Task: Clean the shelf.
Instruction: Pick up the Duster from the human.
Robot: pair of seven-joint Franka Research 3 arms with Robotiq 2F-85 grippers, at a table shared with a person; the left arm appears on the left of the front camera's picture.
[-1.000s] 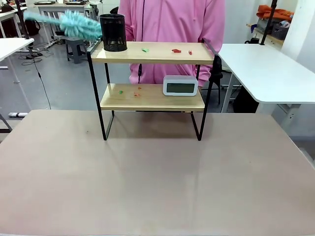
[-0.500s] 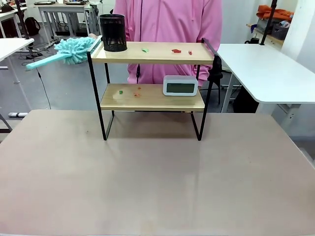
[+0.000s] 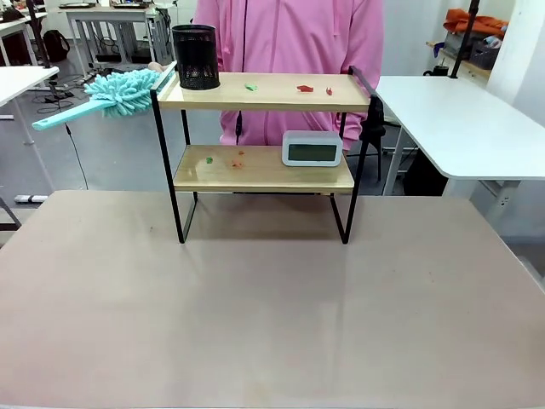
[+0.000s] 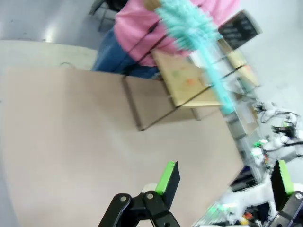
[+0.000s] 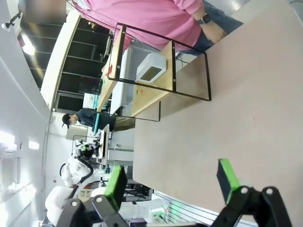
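The small 2-tier shelf (image 3: 264,94), light wooden boards in a thin black frame, stands at the middle of the brown bench's (image 3: 272,324) far edge. Its long axis runs along that edge, well ahead of both claws. The left claw (image 4: 225,179) and right claw (image 5: 171,182) hang released, holding nothing. 1 fluffy teal duster (image 3: 123,92) is held up by the person just beside the top board's left end, likely nearer the left arm. The shelf carries 1 black mesh cup (image 3: 195,56), 1 white clock (image 3: 312,148) and at least 5 coloured scraps (image 3: 304,87).

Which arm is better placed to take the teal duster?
Left, probably: the duster is beside the shelf at its left end, handle pointing toward the robot's left, and the left gripper is open.
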